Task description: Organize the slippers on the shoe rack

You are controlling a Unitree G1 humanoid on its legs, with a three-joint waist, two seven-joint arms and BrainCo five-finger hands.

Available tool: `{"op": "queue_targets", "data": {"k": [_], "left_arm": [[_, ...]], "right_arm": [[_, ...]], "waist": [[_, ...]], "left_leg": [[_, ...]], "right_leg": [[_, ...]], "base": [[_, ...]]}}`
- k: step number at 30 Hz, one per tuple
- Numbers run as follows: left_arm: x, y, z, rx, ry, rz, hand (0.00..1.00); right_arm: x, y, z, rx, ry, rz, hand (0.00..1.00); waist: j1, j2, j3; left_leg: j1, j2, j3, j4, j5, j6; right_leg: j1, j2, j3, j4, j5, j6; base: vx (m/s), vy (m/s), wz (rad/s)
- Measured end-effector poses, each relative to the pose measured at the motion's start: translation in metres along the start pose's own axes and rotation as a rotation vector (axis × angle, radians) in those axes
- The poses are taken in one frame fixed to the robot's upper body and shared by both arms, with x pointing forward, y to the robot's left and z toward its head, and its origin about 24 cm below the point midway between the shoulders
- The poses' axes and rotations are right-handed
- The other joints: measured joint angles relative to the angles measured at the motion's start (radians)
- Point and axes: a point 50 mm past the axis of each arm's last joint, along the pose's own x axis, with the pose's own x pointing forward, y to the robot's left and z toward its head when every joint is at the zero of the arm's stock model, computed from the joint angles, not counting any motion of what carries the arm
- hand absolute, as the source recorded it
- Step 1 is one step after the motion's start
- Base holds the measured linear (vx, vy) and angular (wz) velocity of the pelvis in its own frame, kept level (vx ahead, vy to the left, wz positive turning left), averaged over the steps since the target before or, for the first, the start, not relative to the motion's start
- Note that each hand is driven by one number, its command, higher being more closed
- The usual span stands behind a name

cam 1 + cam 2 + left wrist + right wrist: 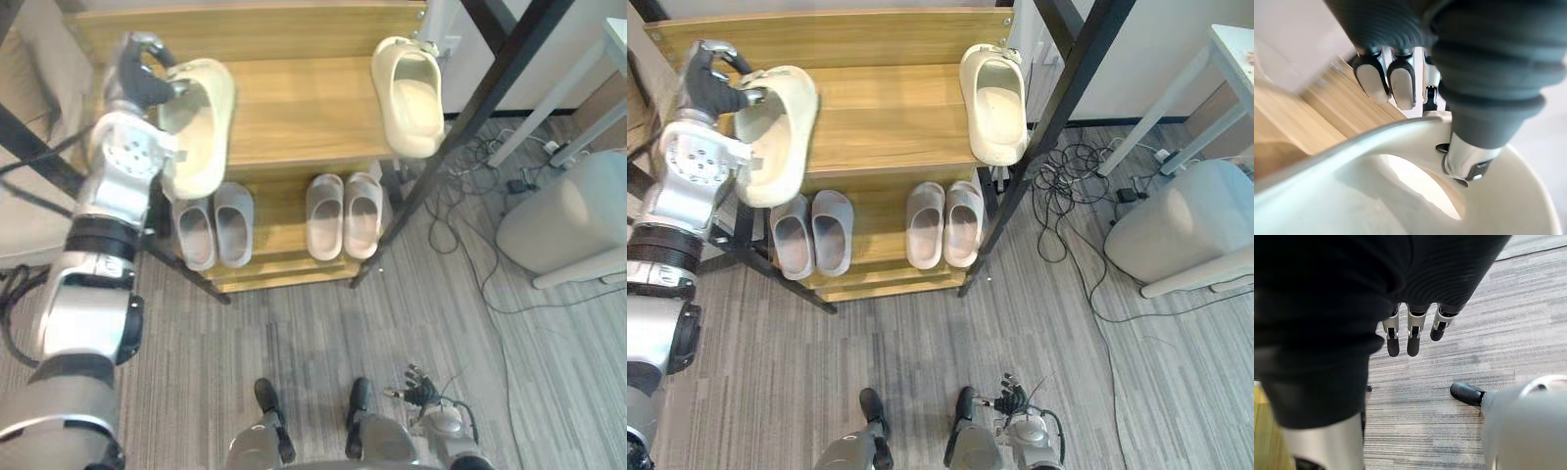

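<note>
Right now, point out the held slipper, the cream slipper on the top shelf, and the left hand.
held slipper (193,142): left eye view, on its insole.
shelf slipper (411,110): left eye view, on its insole.
left hand (137,86): left eye view, on its dark cover.

The left arm (86,313) is built of silver-grey rounded segments, broken by a black band near the wrist and a dark round cap on the side of the forearm. A pale wrist plate (125,157), dotted with small round holes and screws, is fitted below the left hand (137,86), whose back is wrapped in a dark ribbed cover. Its fingers (1400,84) are made of silver links, ended by dark-rimmed tips with pale pads. The thumb (1467,157) is seen as a silver metal stub with dark fittings under the ribbing. The right hand (1412,335) is likewise covered in dark ribbing, with silver, dark-tipped fingers set in a row.
</note>
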Motion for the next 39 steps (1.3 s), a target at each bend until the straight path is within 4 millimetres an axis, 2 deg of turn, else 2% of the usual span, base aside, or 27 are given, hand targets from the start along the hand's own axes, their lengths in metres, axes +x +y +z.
{"op": "queue_targets", "data": {"k": [9, 13, 17, 21, 33, 34, 39], "left_arm": [[0.000, -0.011, 0.009, -0.020, -0.022, -0.008, 1.00], [0.006, -0.005, 0.018, -0.028, -0.043, 0.014, 1.00], [0.012, 0.000, 0.022, -0.035, -0.036, 0.035, 1.00], [0.016, 0.004, 0.028, -0.058, -0.045, 0.064, 1.00], [0.025, 0.003, 0.044, -0.109, -0.059, 0.073, 1.00], [0.026, 0.003, 0.046, -0.109, -0.063, 0.072, 0.00], [0.030, -0.001, 0.058, -0.131, -0.079, 0.066, 0.00]], "right_arm": [[-0.001, -0.002, -0.003, 0.001, 0.009, -0.020, 0.00], [-0.001, -0.003, -0.003, 0.001, 0.007, -0.031, 0.00], [-0.002, -0.003, -0.005, 0.012, 0.012, -0.037, 0.00], [-0.002, -0.004, -0.003, 0.021, 0.001, -0.048, 0.00], [-0.001, -0.003, 0.004, 0.034, -0.034, -0.057, 0.00], [-0.001, -0.002, 0.005, 0.035, -0.037, -0.058, 0.00], [-0.001, -0.002, 0.005, 0.057, -0.039, -0.063, 0.00]], "waist": [[-0.021, 0.011, -0.006], [-0.022, 0.022, -0.011], [-0.043, 0.026, -0.010], [-0.049, 0.030, -0.009], [-0.063, 0.046, -0.007], [-0.064, 0.046, -0.007], [-0.066, 0.048, -0.007]], "left_leg": [[-0.003, -0.001, 0.029, 0.000, 0.000, 0.000], [-0.041, -0.003, 0.050, 0.000, 0.003, 0.005], [-0.057, -0.008, 0.069, 0.000, 0.005, 0.007], [-0.076, -0.009, 0.081, 0.000, 0.007, 0.010], [-0.106, -0.019, 0.080, 0.000, 0.012, 0.016], [-0.109, -0.019, 0.080, 0.000, 0.012, 0.016], [-0.124, -0.024, 0.090, 0.000, 0.013, 0.019]], "right_leg": [[-0.019, 0.001, 0.031, -0.013, 0.018, -0.002], [-0.072, 0.002, 0.059, -0.018, 0.040, -0.005], [-0.094, 0.001, 0.083, -0.037, 0.065, -0.005], [-0.122, 0.001, 0.098, -0.038, 0.075, -0.006], [-0.158, -0.006, 0.114, -0.037, 0.086, -0.005], [-0.165, -0.006, 0.116, -0.034, 0.086, -0.005], [-0.189, -0.010, 0.126, -0.031, 0.093, -0.005]], "base": [[-0.03, 0.005, -0.11], [-0.06, 0.015, -0.19], [-0.05, 0.020, -0.17], [-0.04, 0.024, -0.11], [0.00, 0.042, -0.02], [-0.02, 0.049, -0.04], [-0.01, 0.062, -0.06]]}}
